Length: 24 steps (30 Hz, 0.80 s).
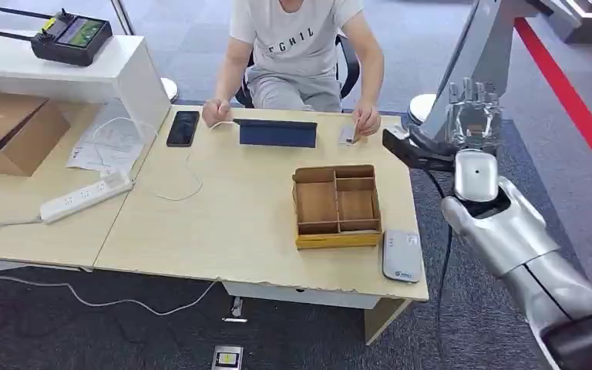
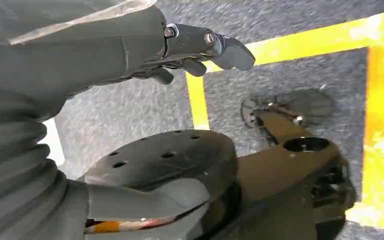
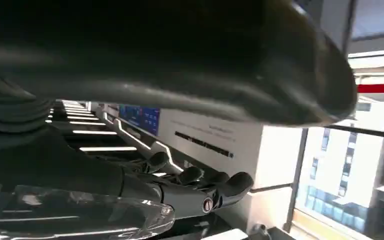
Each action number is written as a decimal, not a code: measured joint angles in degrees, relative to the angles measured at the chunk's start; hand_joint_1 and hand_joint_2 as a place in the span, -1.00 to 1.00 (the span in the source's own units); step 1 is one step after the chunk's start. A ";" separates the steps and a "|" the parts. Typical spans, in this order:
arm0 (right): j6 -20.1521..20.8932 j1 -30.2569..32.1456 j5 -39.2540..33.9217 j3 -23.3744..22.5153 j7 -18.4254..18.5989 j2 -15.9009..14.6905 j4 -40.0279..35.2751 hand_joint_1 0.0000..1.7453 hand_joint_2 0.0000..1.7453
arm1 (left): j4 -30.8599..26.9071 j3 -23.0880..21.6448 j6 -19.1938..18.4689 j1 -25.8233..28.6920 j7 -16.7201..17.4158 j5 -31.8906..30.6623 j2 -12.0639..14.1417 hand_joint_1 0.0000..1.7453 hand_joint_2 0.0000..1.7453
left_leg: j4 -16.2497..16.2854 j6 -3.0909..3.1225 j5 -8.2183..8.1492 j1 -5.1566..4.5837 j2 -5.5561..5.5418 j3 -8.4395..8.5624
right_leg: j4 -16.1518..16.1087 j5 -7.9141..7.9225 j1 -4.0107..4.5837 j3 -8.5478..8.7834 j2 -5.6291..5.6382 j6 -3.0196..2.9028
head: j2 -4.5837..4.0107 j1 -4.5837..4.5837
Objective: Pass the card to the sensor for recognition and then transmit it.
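Observation:
A small pale card (image 1: 347,136) lies at the table's far edge under the fingers of a seated person (image 1: 301,46). The grey sensor pad (image 1: 401,256) lies flat at the table's near right corner. My right hand (image 1: 474,116) is raised off the table's right side, level with its far edge, fingers pointing up and apart, holding nothing. In the right wrist view the same hand (image 3: 200,187) is empty, fingers slightly bent. My left hand (image 2: 200,47) hangs over the floor, its fingers loosely extended with nothing in them.
A wooden divided box (image 1: 336,205) stands on the table (image 1: 223,231) just behind the sensor pad. A dark tablet (image 1: 277,132), a phone (image 1: 183,128) and a white cable lie near the person. A power strip (image 1: 85,197) and cardboard box (image 1: 8,131) are at left.

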 joint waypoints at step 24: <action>-27.32 36.12 -16.98 -41.98 -10.97 -12.56 8.88 -1.00 -1.00 | 0.52 1.05 2.03 1.23 0.04 2.88 -2.01 -1.00 -1.00 | -0.03 0.11 -0.14 0.03 0.23 -0.02 | -0.22 -0.02 0.03 -0.01 0.20 0.04 | 0.00 0.00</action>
